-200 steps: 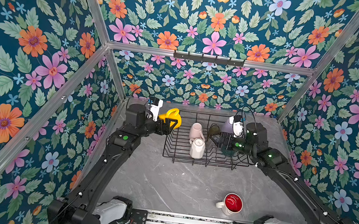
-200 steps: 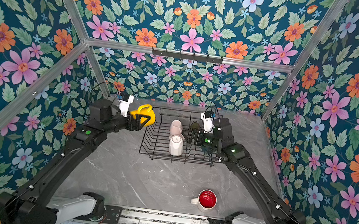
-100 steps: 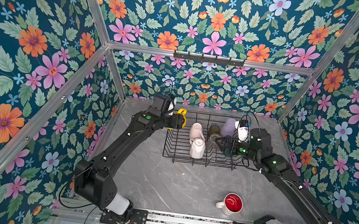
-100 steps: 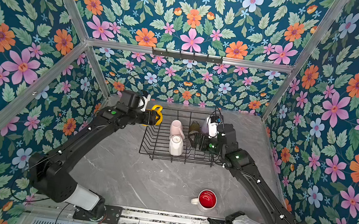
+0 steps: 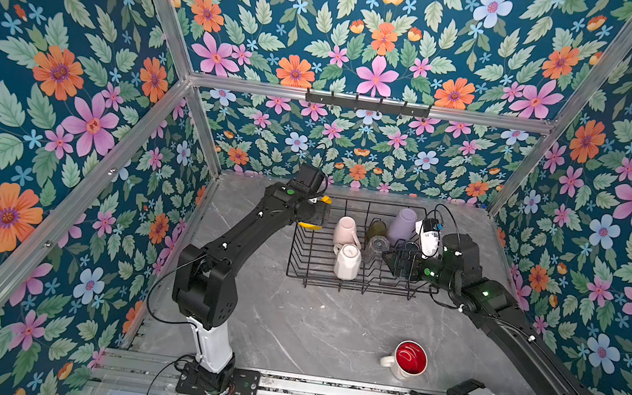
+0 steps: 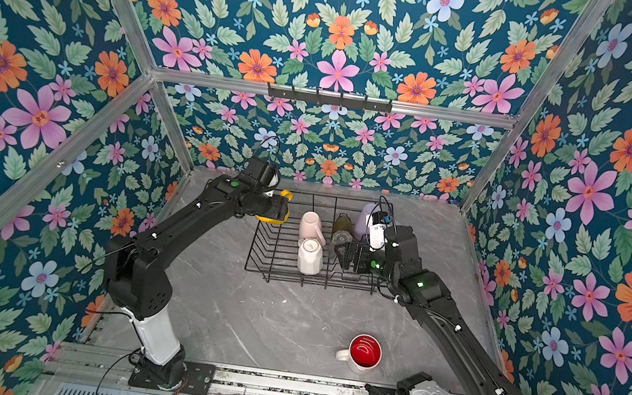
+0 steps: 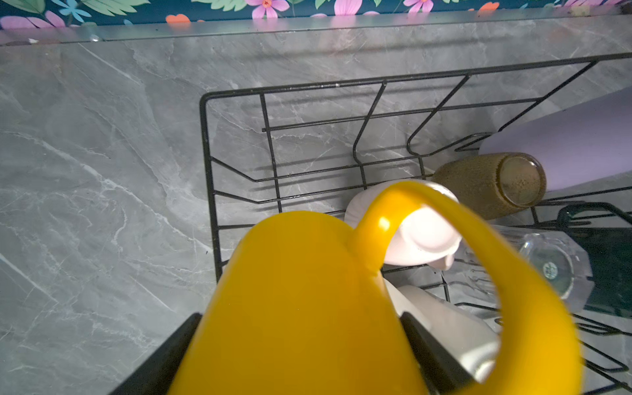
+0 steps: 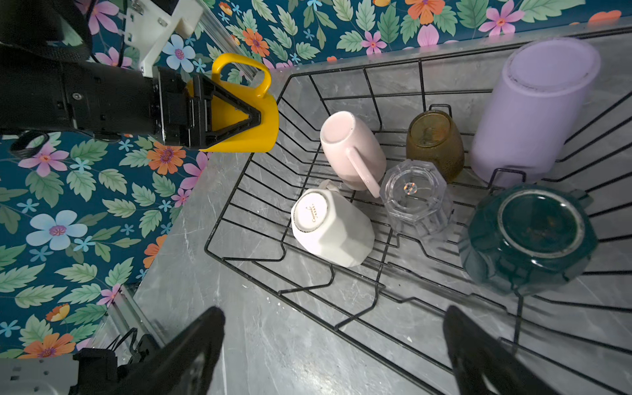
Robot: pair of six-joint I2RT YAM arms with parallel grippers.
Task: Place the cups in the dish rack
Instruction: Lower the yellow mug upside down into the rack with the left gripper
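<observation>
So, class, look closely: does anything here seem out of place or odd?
One thing: the red-lined mug stands upright alone on the table, well outside the dish rack, while six cups sit upside down inside. The yellow mug is in the left gripper at the rack's edge. Nothing looks spilled or broken.

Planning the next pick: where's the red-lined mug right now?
In both top views the red-lined mug stands upright on the table near its front edge, right of centre, well clear of the dish rack behind it.
</observation>
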